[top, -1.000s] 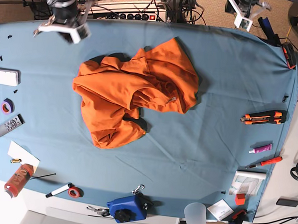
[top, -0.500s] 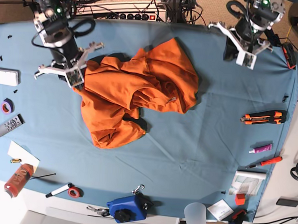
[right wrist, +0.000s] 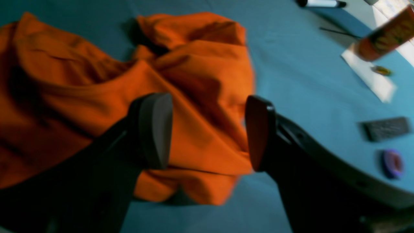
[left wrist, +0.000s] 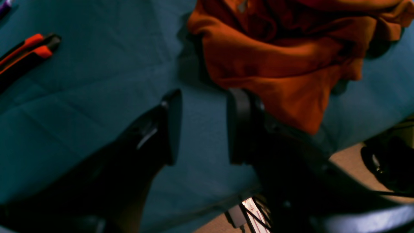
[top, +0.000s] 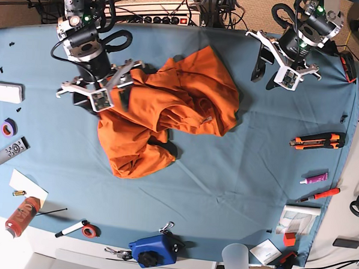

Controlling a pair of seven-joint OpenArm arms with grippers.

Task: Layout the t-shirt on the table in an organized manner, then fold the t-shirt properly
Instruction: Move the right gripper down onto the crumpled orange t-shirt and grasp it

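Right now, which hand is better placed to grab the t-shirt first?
Probably the right hand: it hangs open directly over the crumpled t-shirt, an edge between its fingers. The left hand, also open, hangs over bare table beside the shirt.

matt orange cloth t-shirt (top: 169, 110)

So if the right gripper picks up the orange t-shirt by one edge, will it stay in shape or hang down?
The t-shirt lies crumpled in soft folds on the table, so it will probably droop. The bunched layers may drag along unevenly. It looks light, so the open right gripper above it should probably lift it easily.
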